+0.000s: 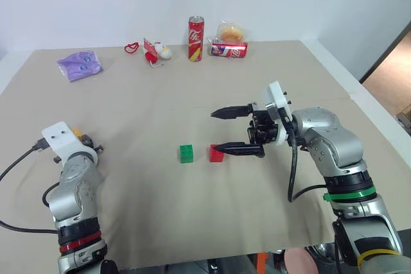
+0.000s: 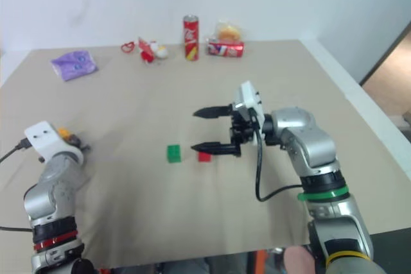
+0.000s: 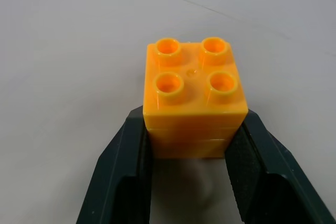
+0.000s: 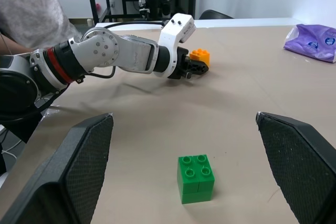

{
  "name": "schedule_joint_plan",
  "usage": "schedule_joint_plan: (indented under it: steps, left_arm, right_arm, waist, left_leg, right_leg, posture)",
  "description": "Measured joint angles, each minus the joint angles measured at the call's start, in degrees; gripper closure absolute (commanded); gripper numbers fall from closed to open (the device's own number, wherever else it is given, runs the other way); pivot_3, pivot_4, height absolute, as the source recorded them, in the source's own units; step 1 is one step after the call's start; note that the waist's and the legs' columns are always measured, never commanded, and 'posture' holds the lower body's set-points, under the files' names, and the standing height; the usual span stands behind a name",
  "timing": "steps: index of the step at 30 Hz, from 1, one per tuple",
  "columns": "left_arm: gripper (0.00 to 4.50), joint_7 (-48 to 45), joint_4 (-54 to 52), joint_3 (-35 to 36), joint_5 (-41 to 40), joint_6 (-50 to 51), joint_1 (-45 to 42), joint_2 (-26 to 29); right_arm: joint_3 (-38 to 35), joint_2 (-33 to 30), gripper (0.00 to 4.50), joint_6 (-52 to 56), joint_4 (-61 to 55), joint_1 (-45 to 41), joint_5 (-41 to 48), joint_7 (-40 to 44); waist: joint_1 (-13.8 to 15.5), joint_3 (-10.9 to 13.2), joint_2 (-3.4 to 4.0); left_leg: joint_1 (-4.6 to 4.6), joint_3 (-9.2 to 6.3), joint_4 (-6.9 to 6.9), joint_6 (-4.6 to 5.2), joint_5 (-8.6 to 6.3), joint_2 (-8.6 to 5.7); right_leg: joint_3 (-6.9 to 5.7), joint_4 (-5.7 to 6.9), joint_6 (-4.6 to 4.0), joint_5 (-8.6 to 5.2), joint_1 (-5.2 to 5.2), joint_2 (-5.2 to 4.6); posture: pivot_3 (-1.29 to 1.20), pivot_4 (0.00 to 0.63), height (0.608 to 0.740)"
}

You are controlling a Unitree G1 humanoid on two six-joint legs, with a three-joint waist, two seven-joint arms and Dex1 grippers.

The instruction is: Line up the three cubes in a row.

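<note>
Clamping is seen on the left: the left gripper (image 3: 191,150) has its two black fingers pressed against opposite sides of the yellow-orange cube (image 3: 193,95), studs up. In the head views that cube (image 1: 77,133) is placed at the table's left side, well apart from the other two cubes, and appears to sit low at the tabletop; whether it is lifted cannot be told. The same grip is shown from the right wrist view, with the cube (image 4: 200,56) at the tip of the left arm.

The right gripper (image 1: 226,131) is held above the middle of the table (image 1: 160,94), pointed sideways toward the robot's left, jaws wide apart and nothing between them. The red cube (image 1: 216,154) is seen just beside the gripper's lower finger, partly hidden by it; contact cannot be told. The green cube (image 1: 186,153) is placed near the red one, on its left, with a small gap between them, roughly level with it. In the right wrist view the green cube (image 4: 196,178) is seen standing on the table in front of the open fingers.

Along the far edge are set a purple bag (image 1: 79,65), a small red-and-white toy (image 1: 153,51), an upright red soda can (image 1: 196,38), a lying red can (image 1: 229,49) and a wrapped bun (image 1: 230,32).
</note>
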Motion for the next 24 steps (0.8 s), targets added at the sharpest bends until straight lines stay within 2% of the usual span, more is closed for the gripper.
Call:
schedule_joint_plan:
  steps: [4,7,14,18,24]
  left_arm:
    - [3.17,-4.4,0.9,-2.3,0.7,-2.1,0.0,2.5]
    - [3.17,-13.0,1.2,-4.8,-0.1,-6.9,-0.3,5.8]
    - [3.17,-44.3,9.1,-10.9,-3.2,-26.5,0.2,16.3]
    - [3.17,-64.4,13.6,-14.8,-6.9,-31.4,3.0,20.8]
    - [3.17,-85.1,18.2,-18.7,-9.2,-34.8,3.1,26.2]
  right_arm:
    - [0.0,0.0,0.0,-0.2,0.0,0.0,0.0,0.2]
    - [0.0,-1.1,0.0,0.3,-0.1,0.2,0.3,1.3]
    - [-0.2,-4.2,0.0,0.5,-0.8,2.4,0.7,3.5]
    - [-1.2,-5.3,0.0,1.1,-3.3,4.2,1.8,3.6]
    - [-5.3,-11.6,0.0,1.7,-3.7,8.8,2.3,3.9]
  waist:
    - [0.0,0.0,-0.06]
    - [0.0,0.0,-0.06]
    - [-0.2,0.0,-0.05]
    - [-0.2,0.0,-0.04]
    - [0.1,0.1,-0.04]
  left_leg:
    - [-0.03,-0.02,-0.01,0.0,0.0,0.01]
    - [-0.04,-0.01,-0.01,0.0,0.0,0.0]
    - [-0.05,0.11,-0.09,-0.01,-0.01,0.04]
    - [-0.12,0.11,-0.13,-0.01,-0.03,0.06]
    - [-0.17,0.13,-0.12,-0.01,-0.03,-0.04]
  right_leg:
    - [-0.03,0.0,0.02,0.02,-0.03,0.01]
    - [-0.03,-0.01,-0.14,-0.08,-0.03,-0.01]
    - [-0.01,-0.03,-0.27,-0.16,-0.11,-0.03]
    - [-0.03,-0.03,-0.34,-0.22,-0.17,-0.02]
    - [-0.05,-0.08,-0.31,-0.24,-0.18,-0.15]
  posture:
    - [0.0,0.15,0.74]
    - [0.0,0.15,0.74]
    - [0.0,0.15,0.74]
    - [0.0,0.15,0.74]
    - [0.0,0.15,0.74]
